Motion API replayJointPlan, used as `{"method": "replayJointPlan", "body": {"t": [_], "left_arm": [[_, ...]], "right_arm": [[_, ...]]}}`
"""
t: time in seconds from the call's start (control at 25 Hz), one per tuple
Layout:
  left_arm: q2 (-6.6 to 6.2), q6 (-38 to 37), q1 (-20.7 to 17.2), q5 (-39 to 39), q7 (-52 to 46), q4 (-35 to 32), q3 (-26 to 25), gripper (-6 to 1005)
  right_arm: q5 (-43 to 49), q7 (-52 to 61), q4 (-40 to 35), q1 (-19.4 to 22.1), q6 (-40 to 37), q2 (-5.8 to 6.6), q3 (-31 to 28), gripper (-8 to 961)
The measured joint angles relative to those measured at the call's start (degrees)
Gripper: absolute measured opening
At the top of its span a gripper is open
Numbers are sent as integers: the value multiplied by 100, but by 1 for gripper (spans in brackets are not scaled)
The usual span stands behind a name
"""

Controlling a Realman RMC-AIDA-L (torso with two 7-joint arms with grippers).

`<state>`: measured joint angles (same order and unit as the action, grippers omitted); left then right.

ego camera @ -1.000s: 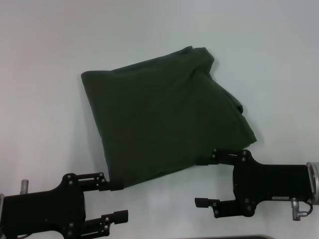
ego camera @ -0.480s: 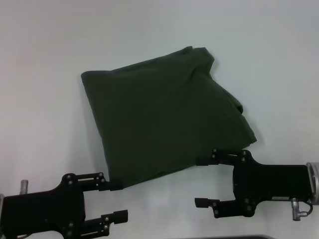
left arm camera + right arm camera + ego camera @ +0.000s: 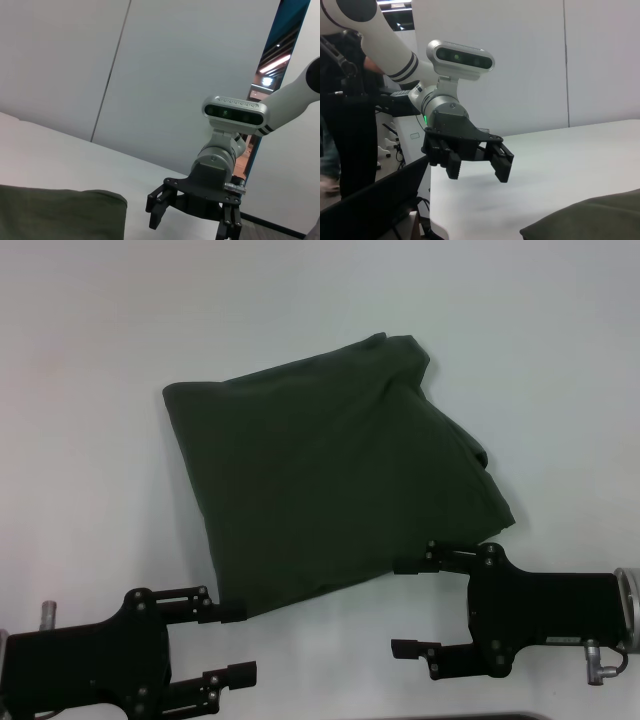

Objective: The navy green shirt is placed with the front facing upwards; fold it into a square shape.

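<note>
Head view shows the left gripper (image 3: pixel 235 642) at 7 o'clock and the right gripper (image 3: pixel 408 607) at 5 o'clock, both with jaws spread and released, each upper finger hovering above the near hem. Beyond them the navy green shirt (image 3: pixel 330 485) lies folded into a rough square, plain side up, mid white tabletop (image 3: pixel 90 480).

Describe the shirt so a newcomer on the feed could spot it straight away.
On the white table, just ahead of the open left gripper and open right gripper, lies the navy green shirt. It is a dark olive cloth folded into a rough, tilted square with no lettering showing, and the only cloth there.
</note>
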<state>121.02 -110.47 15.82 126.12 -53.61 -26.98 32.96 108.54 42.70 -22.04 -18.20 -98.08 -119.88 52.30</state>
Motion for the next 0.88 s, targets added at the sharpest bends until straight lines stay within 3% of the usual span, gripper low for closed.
{"method": "replayJointPlan", "body": {"t": [0.88], "left_arm": [[5, 5, 0, -31, 26, 0, 0, 583]], "right_arm": [[0, -7, 68, -11, 27, 9, 18, 834]]}}
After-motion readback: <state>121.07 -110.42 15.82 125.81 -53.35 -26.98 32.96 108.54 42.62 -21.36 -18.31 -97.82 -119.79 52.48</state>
